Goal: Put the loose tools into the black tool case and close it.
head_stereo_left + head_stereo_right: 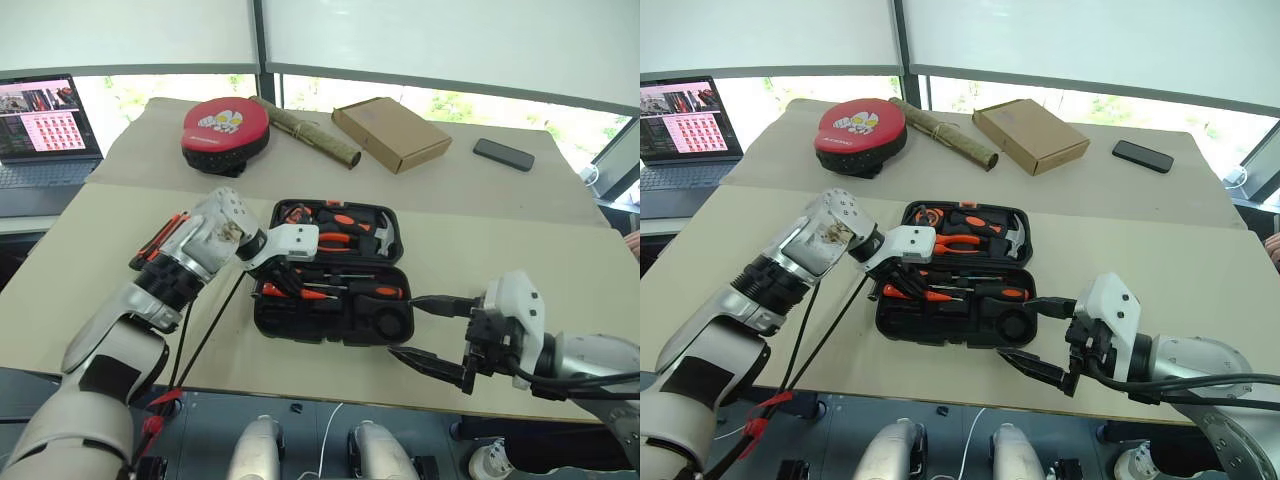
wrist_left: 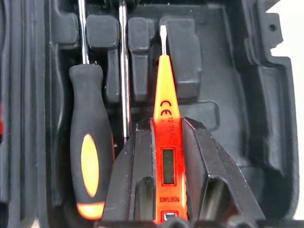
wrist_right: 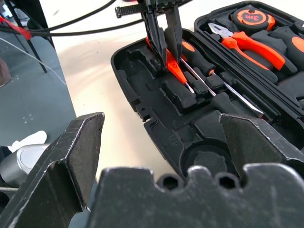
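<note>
The left arm reaches in from the left, its wrist bent so the left pincer (image 1: 283, 283) points steeply down and toward the right, its two black fingers (image 2: 128, 180) pressed close against either side of the thin orange tester screwdriver (image 2: 165, 123). The right arm comes in low from the right, forearm nearly level, with the right pincer (image 1: 425, 330) aimed leftward and its fingers (image 3: 71, 156) spread wide apart, holding nothing

I see a black moulded plastic tool case (image 1: 330, 325), a thin all-orange tester screwdriver (image 2: 167, 142), a black-and-orange-handled screwdriver (image 2: 90, 161), and a red-and-black round pad (image 1: 225, 133).
</note>
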Tool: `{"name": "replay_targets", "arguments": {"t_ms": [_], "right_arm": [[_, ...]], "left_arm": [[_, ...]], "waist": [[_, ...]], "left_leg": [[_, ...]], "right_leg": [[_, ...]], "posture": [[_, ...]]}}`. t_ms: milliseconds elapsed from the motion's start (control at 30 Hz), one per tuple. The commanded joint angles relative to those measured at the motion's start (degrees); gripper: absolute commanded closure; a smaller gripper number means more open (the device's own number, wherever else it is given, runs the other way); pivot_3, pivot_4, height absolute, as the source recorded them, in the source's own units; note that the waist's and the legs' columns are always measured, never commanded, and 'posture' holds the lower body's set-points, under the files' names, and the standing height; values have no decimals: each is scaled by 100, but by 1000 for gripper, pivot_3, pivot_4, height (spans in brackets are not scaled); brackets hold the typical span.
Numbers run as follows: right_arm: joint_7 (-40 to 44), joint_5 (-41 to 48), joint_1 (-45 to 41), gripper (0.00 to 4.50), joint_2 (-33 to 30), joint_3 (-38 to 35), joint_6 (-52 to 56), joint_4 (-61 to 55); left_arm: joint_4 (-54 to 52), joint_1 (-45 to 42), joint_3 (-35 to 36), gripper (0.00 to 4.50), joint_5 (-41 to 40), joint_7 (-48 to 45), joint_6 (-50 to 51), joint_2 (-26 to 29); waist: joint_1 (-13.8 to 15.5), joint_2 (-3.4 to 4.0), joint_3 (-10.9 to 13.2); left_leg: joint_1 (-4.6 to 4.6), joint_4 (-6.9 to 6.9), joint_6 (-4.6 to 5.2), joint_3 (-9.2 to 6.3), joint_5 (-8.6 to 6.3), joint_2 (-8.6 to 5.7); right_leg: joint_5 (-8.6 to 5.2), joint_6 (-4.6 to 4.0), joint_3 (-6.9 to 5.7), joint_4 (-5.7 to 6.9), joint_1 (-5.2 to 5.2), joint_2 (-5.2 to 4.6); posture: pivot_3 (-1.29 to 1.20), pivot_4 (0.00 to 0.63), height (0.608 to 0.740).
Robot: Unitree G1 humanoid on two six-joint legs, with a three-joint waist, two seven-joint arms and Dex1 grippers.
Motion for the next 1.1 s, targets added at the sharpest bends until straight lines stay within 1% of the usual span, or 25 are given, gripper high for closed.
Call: {"name": "replay_targets", "arguments": {"t_ms": [33, 200, 333, 733, 800, 833, 900, 933, 1000, 1100], "right_arm": [[-92, 83, -46, 0, 19, -154, -153, -154], [-124, 68, -66, 0, 19, -138, -166, -106], [-155, 74, -120, 0, 39, -101, -169, -79], [-195, 125, -320, 0, 68, -25, -131, 30], [-197, 107, -362, 0, 65, 8, -125, 55], [-194, 98, -379, 0, 65, 23, -126, 73], [-189, 80, -399, 0, 65, 51, -134, 104], [-189, 75, -406, 0, 64, 63, -138, 113], [-192, 89, -411, 0, 58, 71, -135, 111], [-176, 114, -392, 0, 40, 51, -126, 119]], "left_arm": [[109, -42, -96, 4131, 228, 73, 56, -97], [54, -4, -125, 4131, 305, 59, 318, -150], [-12, -107, -26, 4131, 186, 86, 1033, -299], [-127, 92, -111, 4131, 323, 249, 877, -201], [-149, 104, -93, 3128, 298, 230, 902, -177], [-161, 95, -77, 2897, 286, 213, 912, -154], [-156, 53, 34, 2123, 267, 237, 926, -116], [-141, 9, 113, 1663, 242, 258, 953, -96], [-149, -97, 354, 1201, 126, 288, 995, -24], [-335, -127, 768, 1201, -195, 207, 1095, 184]], "waist": [[5, 0, 0], [10, 4, -3], [12, 7, -4], [6, 7, -5], [3, 8, -5], [0, 8, -5], [-2, 7, -4], [3, 9, -5], [3, 8, -5], [-4, 8, -4]], "left_leg": [[1, 1, 0, -1, 0, 0], [5, 5, 0, -2, 0, -1], [6, 6, 0, -3, 0, -1], [5, 8, 0, -4, 0, -1], [6, 8, 1, -4, 0, -1], [6, 8, 0, -4, 0, -1], [5, 7, 1, -4, 0, -1], [5, 8, 0, -5, 1, 0], [5, 10, 2, -5, 1, -1], [4, 10, 5, -5, 4, 0]], "right_leg": [[0, 0, 0, 1, 1, 0], [0, 0, 0, 5, 6, 0], [0, 0, 0, 7, 7, 0], [0, 0, 1, 9, 5, 0], [0, 0, 1, 9, 6, 0], [0, 1, 1, 9, 5, 0], [0, 0, 2, 11, 3, 1], [1, -1, 2, 11, 2, 2], [1, 0, 2, 14, 3, 1], [1, -1, 2, 14, 0, 2]], "posture": [[0, 150, 740], [0, 150, 740], [0, 150, 740], [0, 150, 740], [0, 150, 740], [0, 150, 740], [0, 150, 740], [0, 150, 740], [0, 150, 740], [0, 150, 740]]}}
